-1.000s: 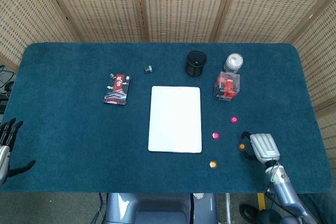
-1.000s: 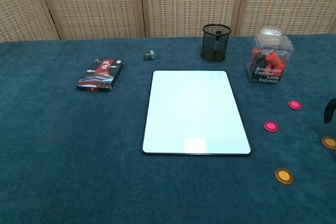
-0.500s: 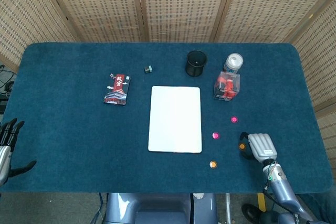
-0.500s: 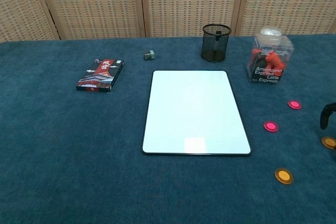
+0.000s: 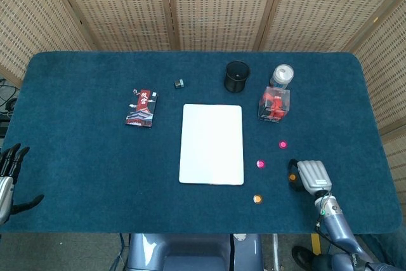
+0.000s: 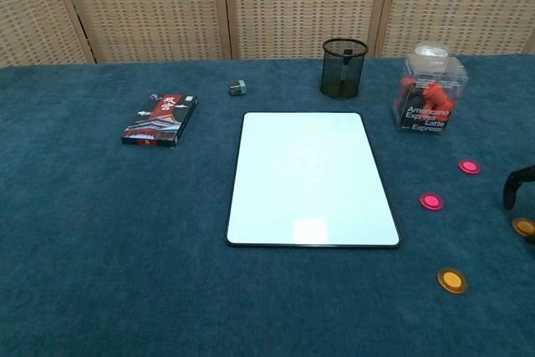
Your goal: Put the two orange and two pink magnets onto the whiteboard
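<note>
Woven screens (image 5: pixel 216 4) with wooden posts stand at 12 o'clock behind the blue-carpeted counter (image 5: pixel 82 157); light is even.

"Americano Express Latte Express" — clear box (image 6: pixel 429 99)

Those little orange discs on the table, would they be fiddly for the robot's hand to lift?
Probably. The orange magnet lies flat and low on the blue cloth, leaving little edge to pinch. It looks small and rigid, so likely light and not floppy. Being a flat disc, it should slide rather than roll if nudged.
</note>
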### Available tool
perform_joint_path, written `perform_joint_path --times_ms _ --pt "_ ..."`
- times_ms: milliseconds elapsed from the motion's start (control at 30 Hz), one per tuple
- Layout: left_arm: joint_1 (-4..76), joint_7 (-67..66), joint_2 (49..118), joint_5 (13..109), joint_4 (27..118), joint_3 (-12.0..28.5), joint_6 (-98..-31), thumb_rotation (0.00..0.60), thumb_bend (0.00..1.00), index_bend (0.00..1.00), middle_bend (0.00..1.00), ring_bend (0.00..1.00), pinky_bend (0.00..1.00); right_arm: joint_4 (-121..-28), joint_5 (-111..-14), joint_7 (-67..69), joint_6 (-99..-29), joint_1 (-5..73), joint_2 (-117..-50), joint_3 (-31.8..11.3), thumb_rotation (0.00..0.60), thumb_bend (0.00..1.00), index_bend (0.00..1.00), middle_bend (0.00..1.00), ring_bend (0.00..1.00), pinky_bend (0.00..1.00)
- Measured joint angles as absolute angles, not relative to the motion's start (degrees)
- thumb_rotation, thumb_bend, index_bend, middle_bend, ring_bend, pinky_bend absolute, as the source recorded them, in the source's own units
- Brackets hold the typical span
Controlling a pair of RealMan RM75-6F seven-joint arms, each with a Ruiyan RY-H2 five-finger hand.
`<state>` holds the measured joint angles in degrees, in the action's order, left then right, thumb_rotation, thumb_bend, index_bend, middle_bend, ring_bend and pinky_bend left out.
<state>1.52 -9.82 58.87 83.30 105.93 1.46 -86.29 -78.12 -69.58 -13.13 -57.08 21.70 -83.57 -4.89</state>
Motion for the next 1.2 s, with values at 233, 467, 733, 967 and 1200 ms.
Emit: perform_joint_path --times_ms 233,467,733,967,1200 --pt "1.58 -9.88 58.89 83.29 105.94 1.43 -86.19 0.600 0.08 0.00 0.00 0.00 0.00 -78.15 -69.15 -13.91 -56.99 21.94 -83.79 -4.65 0.600 0.31 0.40 0.94 1.00 1.00" --pt "1.55 -9.77 58.79 83.34 106.03 1.40 -86.26 0.600 0.09 0.00 0.00 0.00 0.00 -77.88 -67.86 -14.72 -56.40 22.21 -83.80 -4.57 0.600 0.31 0.41 0.94 1.00 1.00" --pt "1.50 -9.45 58.66 83.40 106.03 1.37 -86.36 0.600 0.08 0.00 0.00 0.00 0.00 -77.74 -66.44 -15.79 -55.93 22.48 -83.77 -4.50 0.600 0.34 0.49 0.94 1.00 1.00" --pt "1.50 -9.37 58.61 83.47 106.05 1.31 -86.33 0.600 0.09 0.00 0.00 0.00 0.00 -77.87 -65.80 -16.10 -55.92 22.58 -83.61 -4.45 0.600 0.36 0.53 0.95 1.00 1.00" --pt "1.50 -9.36 58.61 83.57 106.09 1.25 -86.32 0.600 0.08 0.00 0.00 0.00 0.00 -78.35 -66.11 -15.72 -56.59 22.50 -83.26 -4.43 0.600 0.36 0.54 0.95 1.00 1.00"
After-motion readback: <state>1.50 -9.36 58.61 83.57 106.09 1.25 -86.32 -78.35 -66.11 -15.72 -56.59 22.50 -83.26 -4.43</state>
